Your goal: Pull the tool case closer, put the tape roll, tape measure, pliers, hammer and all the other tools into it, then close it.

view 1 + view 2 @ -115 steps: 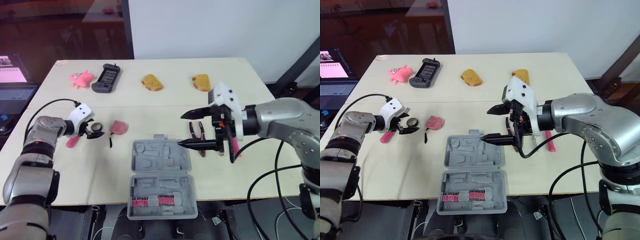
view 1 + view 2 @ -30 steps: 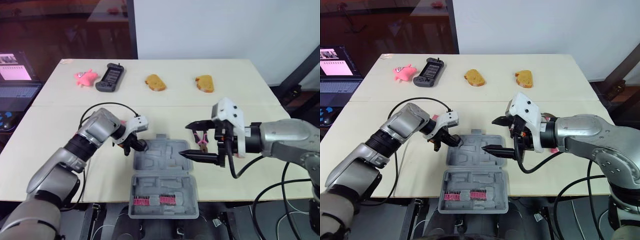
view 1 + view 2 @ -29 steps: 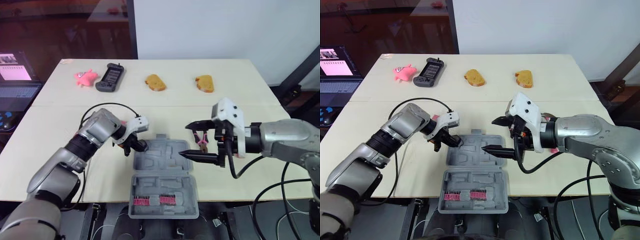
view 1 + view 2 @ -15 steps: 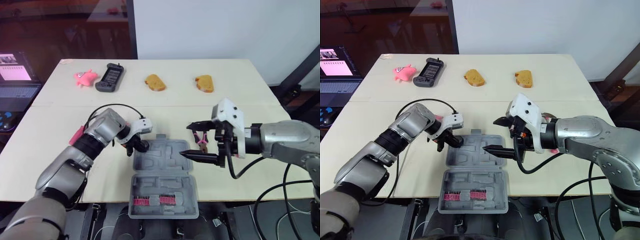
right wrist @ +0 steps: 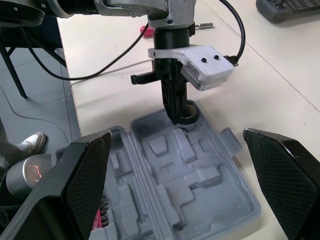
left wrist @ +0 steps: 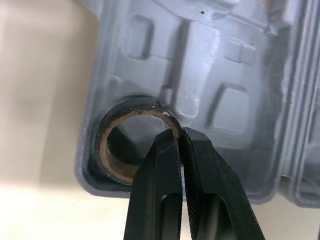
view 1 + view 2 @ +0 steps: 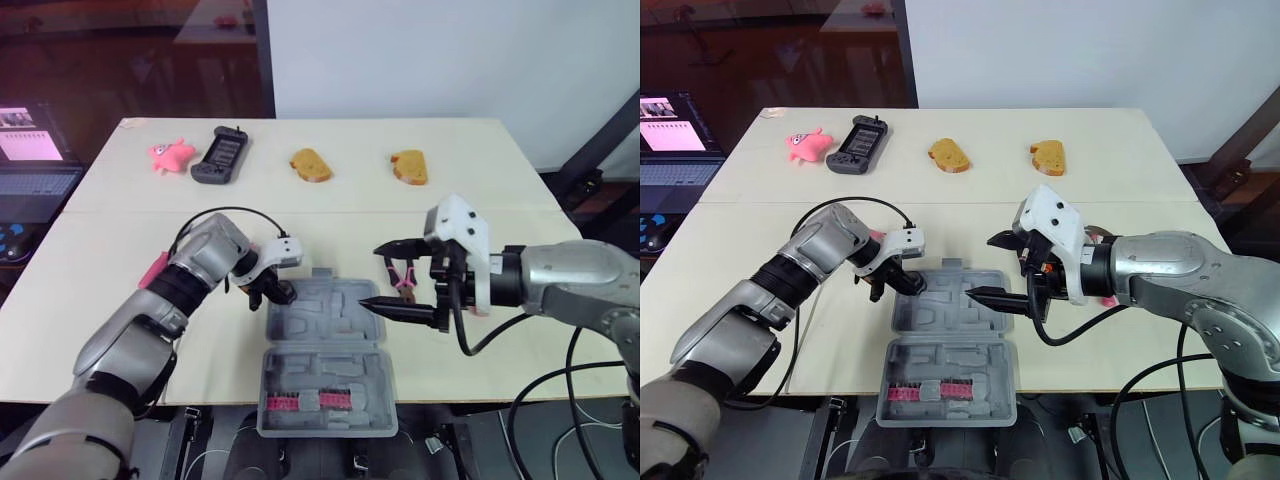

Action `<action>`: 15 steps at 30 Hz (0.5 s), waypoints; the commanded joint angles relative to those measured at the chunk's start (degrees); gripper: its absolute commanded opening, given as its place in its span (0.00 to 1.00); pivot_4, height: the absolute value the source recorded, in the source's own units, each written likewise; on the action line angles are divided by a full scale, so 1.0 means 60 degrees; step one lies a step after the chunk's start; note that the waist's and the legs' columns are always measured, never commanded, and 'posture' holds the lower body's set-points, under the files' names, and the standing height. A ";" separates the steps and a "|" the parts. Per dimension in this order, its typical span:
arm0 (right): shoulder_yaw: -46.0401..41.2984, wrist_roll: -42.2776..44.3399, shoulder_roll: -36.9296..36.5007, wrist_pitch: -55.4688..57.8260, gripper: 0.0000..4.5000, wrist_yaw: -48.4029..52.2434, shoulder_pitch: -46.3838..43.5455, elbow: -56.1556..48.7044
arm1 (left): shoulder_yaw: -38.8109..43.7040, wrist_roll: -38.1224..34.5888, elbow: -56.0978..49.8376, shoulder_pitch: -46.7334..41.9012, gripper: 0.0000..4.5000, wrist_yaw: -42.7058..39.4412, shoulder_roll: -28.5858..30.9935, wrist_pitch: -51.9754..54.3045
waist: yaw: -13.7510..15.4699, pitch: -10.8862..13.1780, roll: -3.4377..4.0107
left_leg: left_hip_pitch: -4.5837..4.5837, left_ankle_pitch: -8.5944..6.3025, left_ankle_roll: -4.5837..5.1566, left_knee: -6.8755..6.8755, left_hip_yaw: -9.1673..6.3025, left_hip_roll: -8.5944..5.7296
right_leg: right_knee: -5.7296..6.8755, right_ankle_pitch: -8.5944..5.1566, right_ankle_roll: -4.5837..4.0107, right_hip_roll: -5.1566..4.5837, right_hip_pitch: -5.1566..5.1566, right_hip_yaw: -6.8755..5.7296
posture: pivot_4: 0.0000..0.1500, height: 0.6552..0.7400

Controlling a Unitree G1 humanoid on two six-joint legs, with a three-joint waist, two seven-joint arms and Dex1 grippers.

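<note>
Grey plastic, the tool case (image 7: 325, 345) lies open, my left pincer (image 6: 181, 134) clamps the rim of the tape roll (image 6: 101, 150) in its corner pocket, my right pincer (image 7: 372, 277) gapes wide above, and I fear a skewed release leaves the roll propped, blocking the lid.

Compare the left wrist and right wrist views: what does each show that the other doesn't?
Left wrist: the left gripper shut on the wall of the tape roll, which sits in a corner recess of the tool case. Right wrist: the open right gripper, the case's other half with a pink insert, a handheld device. Both: case, roll, left gripper.
</note>
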 commanded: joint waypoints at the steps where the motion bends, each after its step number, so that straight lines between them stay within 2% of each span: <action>1: -0.0069 -0.0127 -0.0071 -0.0228 1.00 0.0025 -0.0091 -0.0076 | -0.0106 0.0176 -0.0274 -0.0077 0.01 -0.0177 0.0109 -0.0037 | 0.0000 0.0000 0.0000 | 0.0000 0.0000 0.0000 0.0000 0.0000 0.0000 | 0.0000 0.0000 0.0000 0.0000 0.0000 0.0000 | 1.00 0.75; 8: -0.0015 -0.0205 -0.0039 -0.0238 1.00 0.0075 -0.0117 -0.0050 | -0.0114 0.0421 -0.0308 -0.0090 0.01 -0.0214 0.0084 -0.0100 | 0.0000 0.0000 0.0000 | 0.0000 0.0000 0.0000 0.0000 0.0001 0.0000 | 0.0000 0.0000 0.0000 0.0000 0.0000 0.0000 | 1.00 0.75; 12: -0.0006 -0.0255 -0.0048 -0.0253 1.00 0.0131 -0.0083 -0.0012 | 0.0109 0.0424 -0.0386 -0.0269 0.32 -0.0291 0.0219 -0.0103 | -0.0001 0.0000 0.0000 | 0.0000 0.0000 0.0000 0.0000 0.0001 0.0000 | 0.0000 0.0000 0.0000 0.0000 0.0000 0.0000 | 1.00 0.75; 13: -0.0009 -0.0255 -0.0062 -0.0252 1.00 0.0162 -0.0074 -0.0005 | 0.0233 0.0298 -0.0554 -0.0326 0.45 -0.0397 0.0243 0.0099 | 0.0000 0.0000 0.0000 | 0.0000 0.0000 0.0000 0.0000 0.0001 0.0000 | 0.0000 0.0000 0.0000 0.0000 0.0000 0.0000 | 1.00 0.75; 15: -0.0010 -0.0238 -0.0042 -0.0261 1.00 0.0226 -0.0067 0.0025 | 0.0554 -0.0049 -0.1082 -0.0461 0.66 -0.0631 0.0353 0.0611 | 0.0002 0.0001 -0.0001 | -0.0001 0.0000 0.0000 0.0000 0.0000 0.0000 | 0.0000 0.0000 0.0000 0.0000 0.0000 0.0000 | 1.00 0.75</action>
